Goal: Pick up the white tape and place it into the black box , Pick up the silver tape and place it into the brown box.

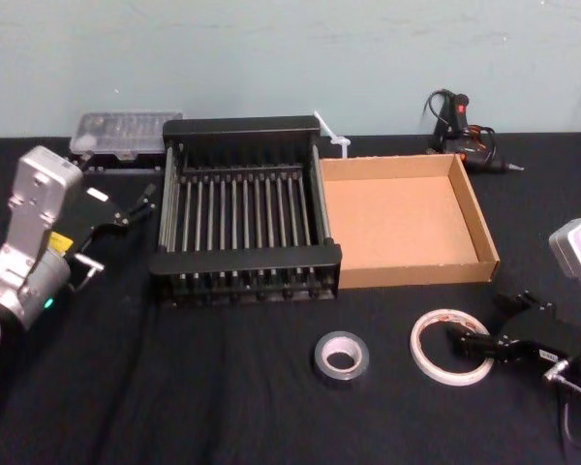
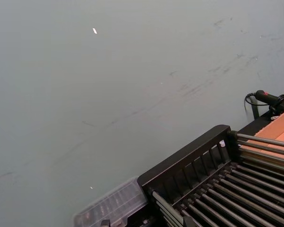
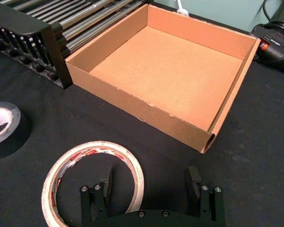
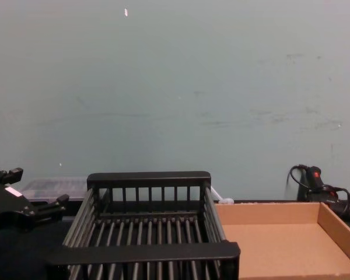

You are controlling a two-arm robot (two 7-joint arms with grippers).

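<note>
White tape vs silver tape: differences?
The white tape is a wide, thin pale ring; the silver tape is smaller, dark grey, thicker-walled. The open right gripper straddles the white tape's wall, one finger inside its hole; the silver tape lies untouched. Shared: both lie flat on the table. The left gripper idles beside the black box.

We find the black box [image 1: 245, 127] and brown box [image 1: 412, 274] open from above, their walls touching, so nothing passes between them. In front, bare cloth [image 1: 223, 387] separates the silver tape [image 1: 364, 358] from the white tape [image 3: 92, 147], which the right gripper [image 3: 150, 182] straddles, 1 finger seemingly inside the ring.
</note>
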